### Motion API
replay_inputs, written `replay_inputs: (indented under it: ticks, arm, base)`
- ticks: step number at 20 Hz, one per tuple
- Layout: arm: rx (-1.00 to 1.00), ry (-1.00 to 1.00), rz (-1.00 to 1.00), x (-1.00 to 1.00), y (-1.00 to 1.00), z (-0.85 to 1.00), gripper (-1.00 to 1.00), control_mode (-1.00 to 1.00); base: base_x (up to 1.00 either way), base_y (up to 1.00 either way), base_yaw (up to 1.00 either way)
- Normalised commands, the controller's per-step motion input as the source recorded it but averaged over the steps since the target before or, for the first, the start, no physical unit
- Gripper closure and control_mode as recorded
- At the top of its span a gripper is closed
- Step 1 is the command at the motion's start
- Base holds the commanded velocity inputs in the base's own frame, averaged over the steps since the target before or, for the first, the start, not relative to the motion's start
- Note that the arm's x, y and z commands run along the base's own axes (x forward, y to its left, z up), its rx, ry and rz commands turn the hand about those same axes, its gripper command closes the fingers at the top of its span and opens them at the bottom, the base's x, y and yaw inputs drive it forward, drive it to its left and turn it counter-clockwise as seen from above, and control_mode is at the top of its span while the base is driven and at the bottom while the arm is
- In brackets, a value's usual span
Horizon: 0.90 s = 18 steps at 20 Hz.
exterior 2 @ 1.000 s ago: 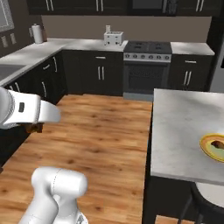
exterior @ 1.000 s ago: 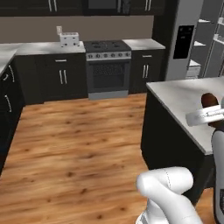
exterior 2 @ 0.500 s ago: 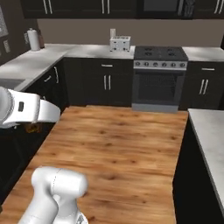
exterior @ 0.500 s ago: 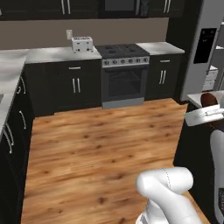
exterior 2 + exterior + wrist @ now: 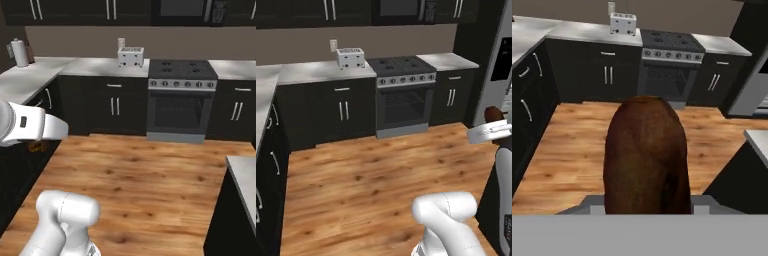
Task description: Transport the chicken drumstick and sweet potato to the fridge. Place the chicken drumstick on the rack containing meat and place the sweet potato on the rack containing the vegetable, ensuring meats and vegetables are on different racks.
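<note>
The sweet potato, a dark reddish-brown smooth lump, stands large in the middle of the hand view, and my gripper is shut on it. In the left base view the gripper sits at the right edge with the sweet potato poking up from it. Just behind it rises the grey fridge, its black dispenser panel on the door. The fingertips are hidden behind the potato. The chicken drumstick is out of view.
A steel stove stands ahead between dark cabinets, with a white toaster on the counter to its left. Open wooden floor lies in front. An island corner juts in at the right, and a paper towel roll stands far left.
The whole scene has slid sideways in both base views because the base has moved; the island counter has left the left base view. The sweet potato stays in the gripper.
</note>
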Motion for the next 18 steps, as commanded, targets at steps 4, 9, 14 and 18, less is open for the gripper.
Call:
replay_inputs:
  ticks: [4, 9, 14, 18]
  arm:
    - [0.0, 0.0, 0.0, 0.0, 0.0, 0.0, 1.0, 1.0]
    - [0.0, 0.0, 0.0, 0.0, 0.0, 0.0, 1.0, 1.0]
    - [0.0, 0.0, 0.0, 0.0, 0.0, 0.0, 1.0, 1.0]
    - [0.0, 0.0, 0.0, 0.0, 0.0, 0.0, 1.0, 1.0]
  base:
    - [1.0, 0.0, -0.08]
    - [1.0, 0.0, -0.09]
    - [1.0, 0.0, -0.09]
    - [1.0, 0.0, -0.08]
